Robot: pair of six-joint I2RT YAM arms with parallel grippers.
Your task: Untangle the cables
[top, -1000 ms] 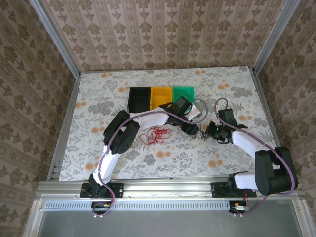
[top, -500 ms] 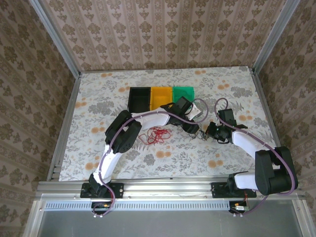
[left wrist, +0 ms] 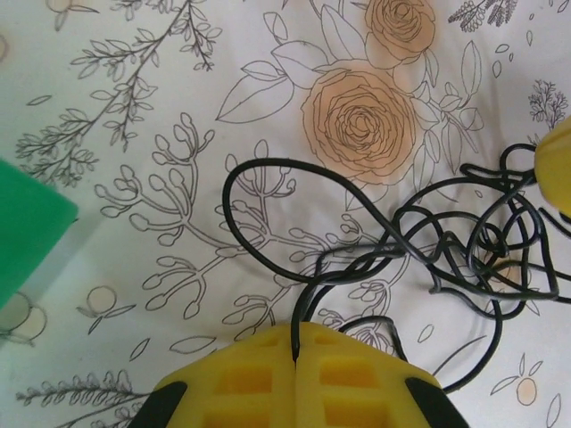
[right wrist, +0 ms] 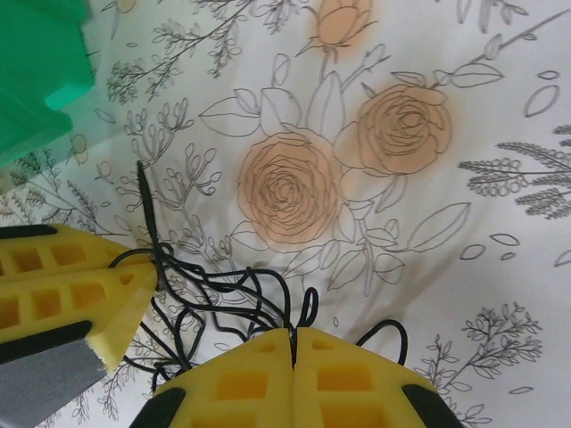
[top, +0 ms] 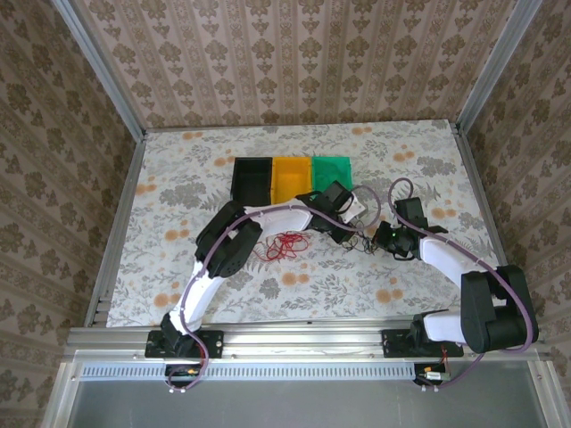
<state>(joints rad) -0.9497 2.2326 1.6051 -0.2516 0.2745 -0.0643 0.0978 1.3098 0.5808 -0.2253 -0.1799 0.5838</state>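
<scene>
Since a second ago the left arm has swung toward 3 o'clock, bringing the left fingers [left wrist: 241,383] closer to the right fingers [right wrist: 236,388]. From above, the black cables [top: 364,241] between them are a faint scribble, partly covered by both wrists, and single strands cannot be told apart. Up close, the left fingers are pressed shut on one black strand, its end lost in the seam. The right fingers are likewise closed on a loop of the same tangle. The red cables [top: 284,245] lie loose on the table [top: 178,267] at 9 o'clock of the black ones. A green bin [top: 332,168] sits at 11 o'clock.
</scene>
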